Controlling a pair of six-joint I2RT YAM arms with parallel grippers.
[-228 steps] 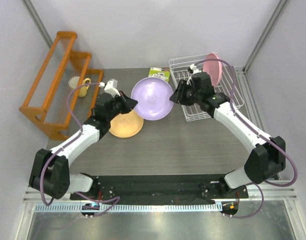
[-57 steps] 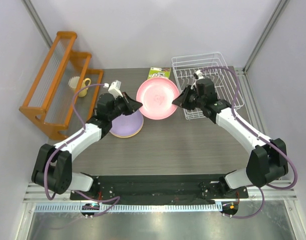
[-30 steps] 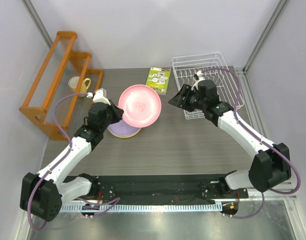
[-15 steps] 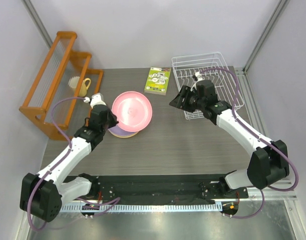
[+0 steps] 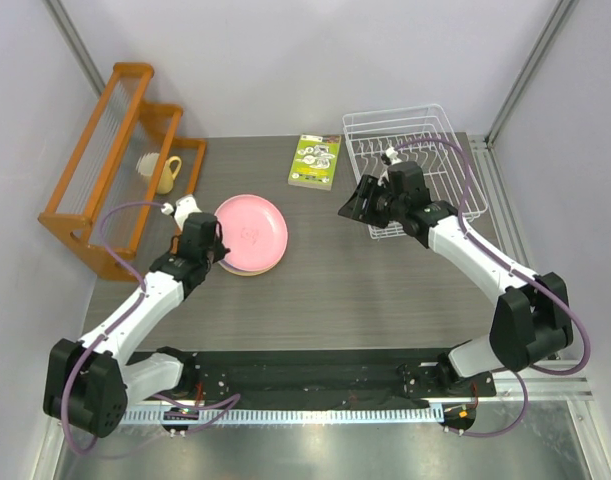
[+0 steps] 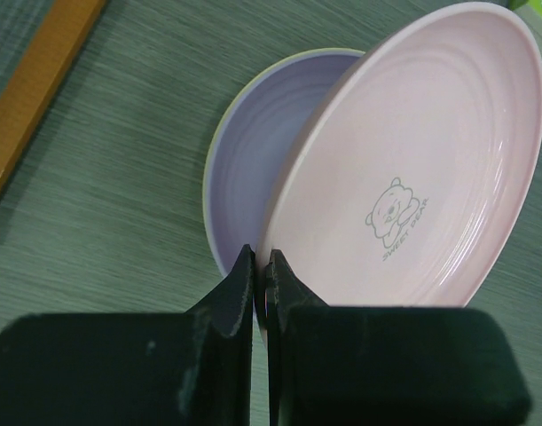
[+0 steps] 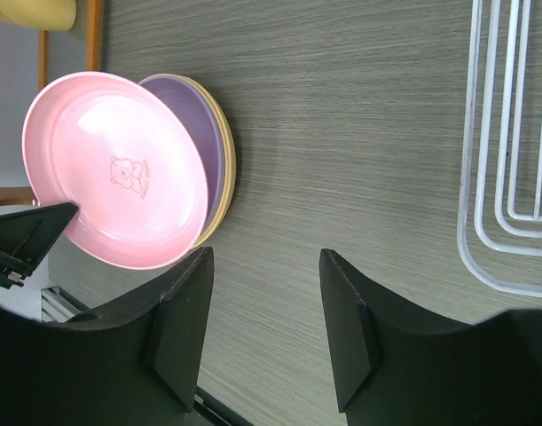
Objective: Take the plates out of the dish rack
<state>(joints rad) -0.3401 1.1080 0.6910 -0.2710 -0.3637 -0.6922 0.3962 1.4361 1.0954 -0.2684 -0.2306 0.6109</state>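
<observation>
My left gripper (image 5: pixel 222 250) is shut on the near rim of the pink plate (image 5: pixel 251 233). It holds that plate tilted, just over the stack on the table. The pink plate with its bear print (image 6: pixel 412 177) covers most of the pale lilac plate (image 6: pixel 262 146). The lilac plate (image 7: pixel 208 138) rests in the orange-yellow plate (image 7: pixel 224 177), which shows only as a thin rim. The white wire dish rack (image 5: pixel 410 165) at the back right holds no plates. My right gripper (image 5: pixel 357 202) is open and empty, above the table left of the rack (image 7: pixel 510 169).
A green-white booklet (image 5: pixel 315 161) lies at the back, between the plates and the dish rack. An orange wooden rack (image 5: pixel 115 160) stands along the left side with a yellow mug (image 5: pixel 165 173) in it. Bare grey table (image 5: pixel 385 290) lies in front of both arms.
My left gripper has carried the pink plate left and down, from mid-table to just over the lilac plate on the stack. My right gripper has stayed open by the rack.
</observation>
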